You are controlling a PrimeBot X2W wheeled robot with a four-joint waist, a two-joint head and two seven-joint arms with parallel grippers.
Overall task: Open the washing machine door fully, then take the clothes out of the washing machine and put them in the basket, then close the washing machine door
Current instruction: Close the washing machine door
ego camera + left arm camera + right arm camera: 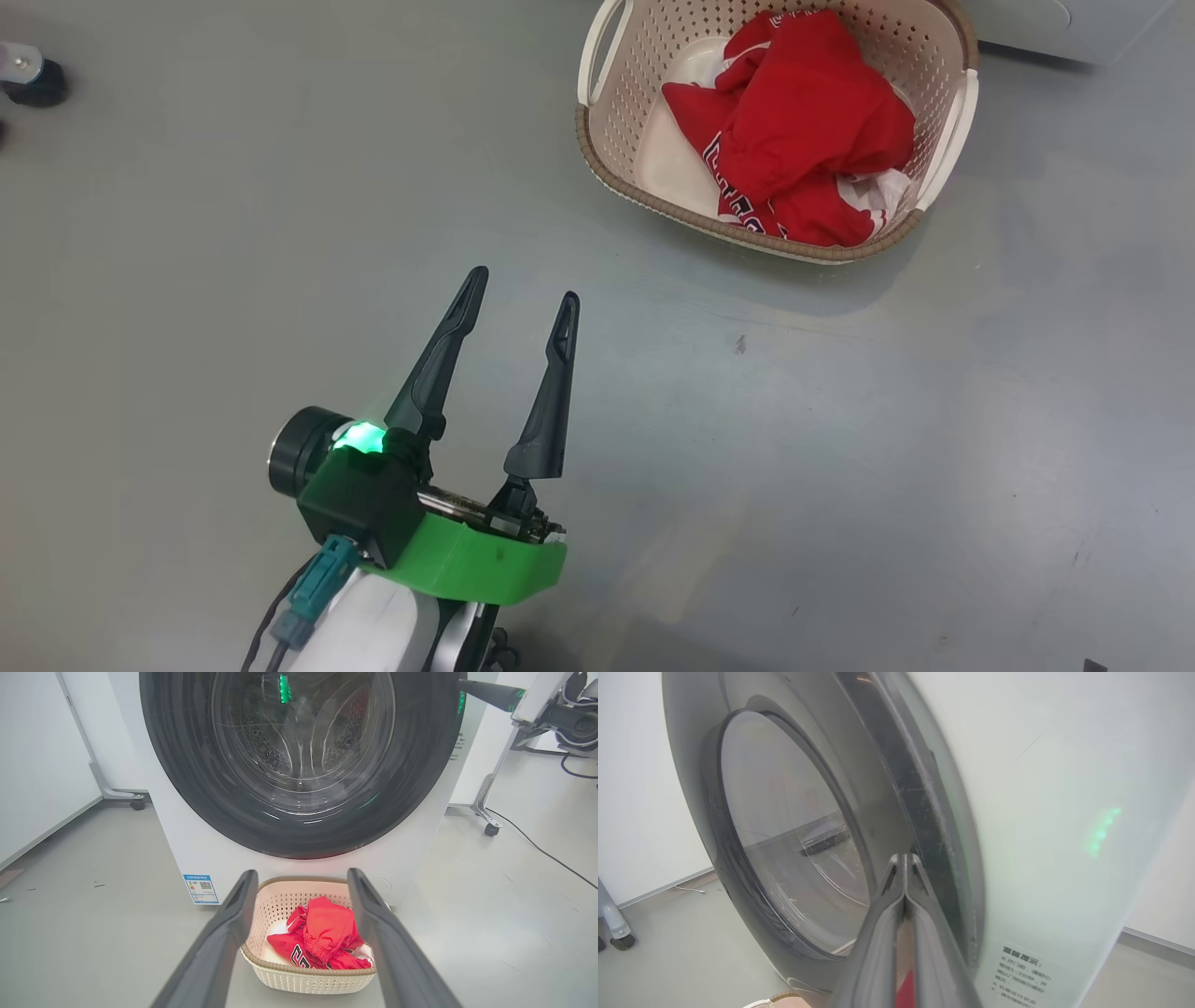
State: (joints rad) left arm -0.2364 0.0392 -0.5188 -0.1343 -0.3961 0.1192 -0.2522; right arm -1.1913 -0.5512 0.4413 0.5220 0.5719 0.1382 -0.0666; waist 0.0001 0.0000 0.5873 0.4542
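Clothes heaped in basket. Basket sits on floor just before washing machine, so unloading looks done. I have left gripper spread wide, holding nothing, over bare floor beside basket, likely parked clear of door's swing. Right gripper pinched shut on nothing, tips against rim of washing machine door, serving as blunt pusher. Door lies close to machine front; latched or not, cannot tell. My read: closing step in hand.
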